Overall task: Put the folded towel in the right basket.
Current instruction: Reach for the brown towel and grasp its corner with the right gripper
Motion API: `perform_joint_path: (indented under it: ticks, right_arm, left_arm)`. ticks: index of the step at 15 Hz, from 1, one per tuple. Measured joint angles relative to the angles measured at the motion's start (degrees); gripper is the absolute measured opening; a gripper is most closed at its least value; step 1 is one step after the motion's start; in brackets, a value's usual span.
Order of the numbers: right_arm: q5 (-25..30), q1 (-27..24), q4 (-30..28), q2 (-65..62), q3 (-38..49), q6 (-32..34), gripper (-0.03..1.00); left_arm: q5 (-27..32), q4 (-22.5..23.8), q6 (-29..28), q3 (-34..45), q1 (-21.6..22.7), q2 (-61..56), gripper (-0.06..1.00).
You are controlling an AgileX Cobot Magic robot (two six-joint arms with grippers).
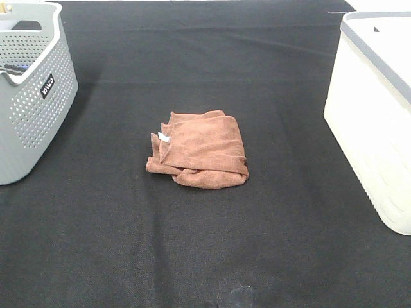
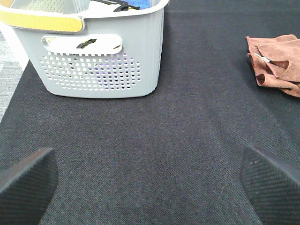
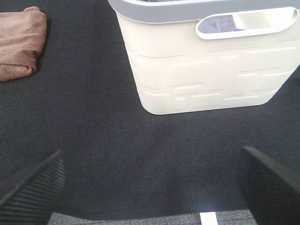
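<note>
towel (image 1: 202,149) | brown, folded, rumpled edges | white tag showing

Folded towel (image 1: 200,151): rust brown, plain, darker in the folds
Towel tag (image 1: 164,137): white
Table cover (image 1: 205,256): black, fine woven grain
Left basket (image 1: 32,109): light grey, walls dotted with rows of small round holes
Left basket label (image 1: 47,85): black with white lettering
Strip on left basket rim (image 2: 42,21): yellow
Item inside left basket (image 2: 138,3): blue
Right basket (image 1: 372,141): cream white body with raised rectangular panels
Right basket rim (image 3: 197,5): grey
Left gripper (image 2: 149,185): black pads, fine cross-hatch texture
Right gripper (image 3: 150,187): black pads, fine ribbed lines
</note>
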Motion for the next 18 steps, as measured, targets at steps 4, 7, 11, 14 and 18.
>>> perform_joint_path:
  ticks: [4,7,11,14,18]
  right_arm:
    - [0.0,0.0,0.0,0.0,0.0,0.0,0.96]
    - [0.0,0.0,0.0,0.0,0.0,0.0,0.96]
    - [0.0,0.0,0.0,0.0,0.0,0.0,0.96]
    - [0.0,0.0,0.0,0.0,0.0,0.0,0.96]
    - [0.0,0.0,0.0,0.0,0.0,0.0,0.96]
  left_arm:
    - [0.0,0.0,0.0,0.0,0.0,0.0,0.99]
    - [0.0,0.0,0.0,0.0,0.0,0.0,0.99]
    - [0.0,0.0,0.0,0.0,0.0,0.0,0.99]
    - [0.0,0.0,0.0,0.0,0.0,0.0,0.99]
    - [0.0,0.0,0.0,0.0,0.0,0.0,0.99]
